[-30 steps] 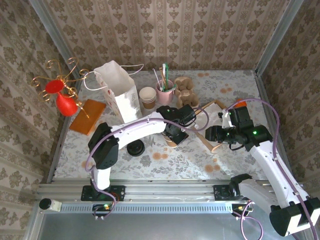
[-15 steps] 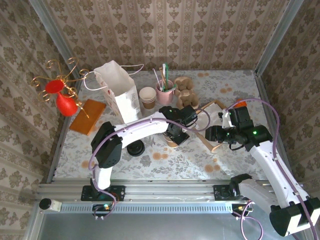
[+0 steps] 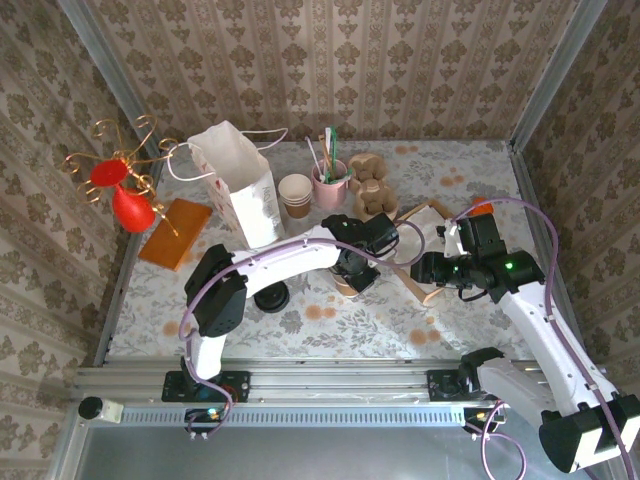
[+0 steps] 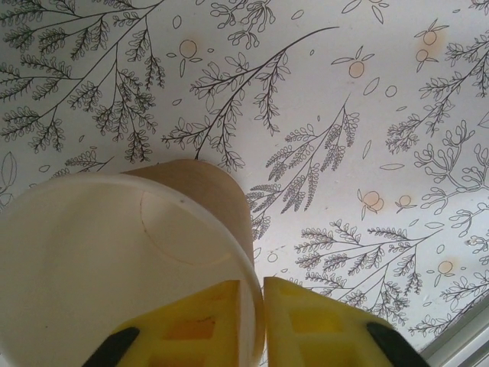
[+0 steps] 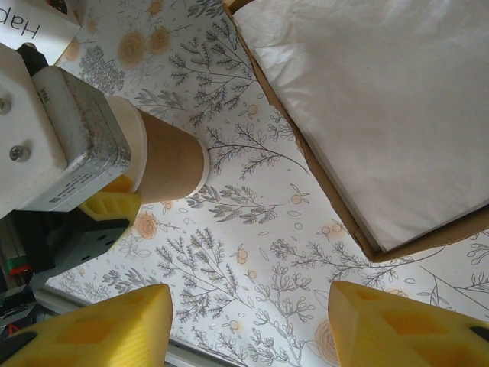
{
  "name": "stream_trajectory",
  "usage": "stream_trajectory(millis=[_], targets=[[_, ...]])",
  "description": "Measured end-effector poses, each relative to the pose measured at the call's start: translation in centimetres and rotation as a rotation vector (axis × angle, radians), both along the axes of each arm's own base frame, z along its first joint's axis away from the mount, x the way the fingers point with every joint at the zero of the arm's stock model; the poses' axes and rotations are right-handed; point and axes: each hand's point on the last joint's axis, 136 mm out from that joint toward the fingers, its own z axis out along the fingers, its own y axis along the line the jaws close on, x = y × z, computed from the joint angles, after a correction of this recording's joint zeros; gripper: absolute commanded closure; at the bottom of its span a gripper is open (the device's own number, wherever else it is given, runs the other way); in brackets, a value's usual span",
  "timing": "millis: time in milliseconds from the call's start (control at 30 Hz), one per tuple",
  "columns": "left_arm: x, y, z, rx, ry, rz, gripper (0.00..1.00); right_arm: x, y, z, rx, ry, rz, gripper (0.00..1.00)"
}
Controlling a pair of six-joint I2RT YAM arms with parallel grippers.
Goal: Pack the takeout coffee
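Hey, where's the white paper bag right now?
In the top view, the white paper bag stands upright at the back left of the table, between the flat orange board and the stack of beige cups.

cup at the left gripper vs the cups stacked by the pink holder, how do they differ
The cup is a single one in the middle of the table. The stacked cups are nested together further back, beside the pink holder. The left gripper has a finger on each side of the cup's rim, while the stacked cups stand untouched. Both are beige paper, upright and lidless.
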Motion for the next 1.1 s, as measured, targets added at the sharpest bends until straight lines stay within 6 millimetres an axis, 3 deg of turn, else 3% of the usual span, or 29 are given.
stream_trajectory(millis=[467,1100], targets=[[-0.4,-0.2,0.0,0.004,-0.007,-0.011,0.60,0.0,0.0,0.0,0.000,-0.002,0.000,0.42],[-1.0,-0.4,0.0,0.010,-0.012,-0.021,0.32,-0.1,0.0,0.5,0.004,-0.022,0.000,0.28]])
